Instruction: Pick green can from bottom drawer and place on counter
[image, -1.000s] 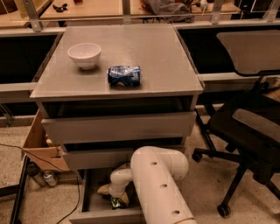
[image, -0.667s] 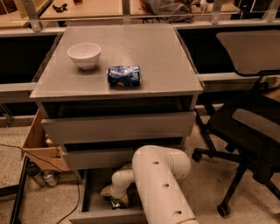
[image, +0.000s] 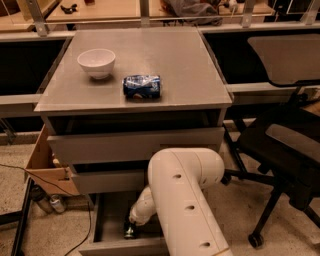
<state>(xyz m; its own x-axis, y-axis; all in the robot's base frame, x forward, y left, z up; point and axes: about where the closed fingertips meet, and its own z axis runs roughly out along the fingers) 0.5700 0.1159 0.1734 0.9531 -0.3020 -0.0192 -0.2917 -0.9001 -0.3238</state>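
Note:
The bottom drawer (image: 107, 220) stands pulled open at the foot of the grey cabinet. My white arm reaches down into it. The gripper (image: 135, 214) sits low in the tray, right at a small dark green can (image: 130, 232) with shiny marks, which is mostly hidden by the wrist. The counter (image: 165, 60) is the wide grey top of the cabinet, well above the gripper.
A white bowl (image: 96, 62) and a blue and silver can (image: 142, 86) lying on its side rest on the counter. A black office chair (image: 285, 145) stands to the right. A cardboard box (image: 47, 167) and bottles (image: 50, 202) sit on the floor to the left.
The arm has shifted slightly. The arm stays reaching into the bottom drawer, with the gripper still at the green can.

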